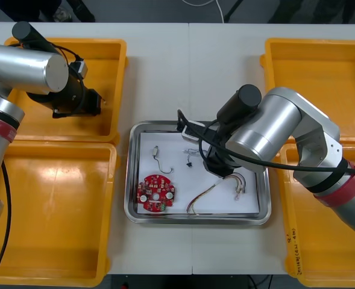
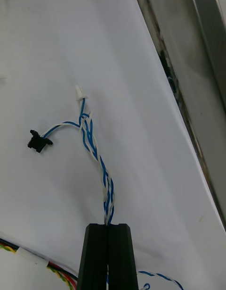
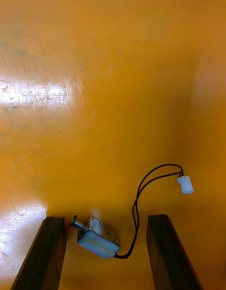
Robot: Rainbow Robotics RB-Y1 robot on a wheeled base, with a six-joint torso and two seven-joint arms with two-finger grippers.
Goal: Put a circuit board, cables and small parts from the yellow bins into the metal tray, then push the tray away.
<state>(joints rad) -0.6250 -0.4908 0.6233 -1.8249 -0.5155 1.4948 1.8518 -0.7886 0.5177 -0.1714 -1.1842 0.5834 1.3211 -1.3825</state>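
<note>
While white inside, tray (image 1: 196,220) on table (image 1: 189,72)

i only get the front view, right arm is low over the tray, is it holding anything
Observer: Yes. The right gripper is shut on the twisted blue and white cable, which runs out over the tray's white inside.
Operator: and the left one, whats under it in that bin
Observer: A small metal part with a thin black wire lies on the yellow bin's floor, between the left gripper's open fingers.
Operator: touching it yet
Observer: No, both fingers stand clear of it.
</note>
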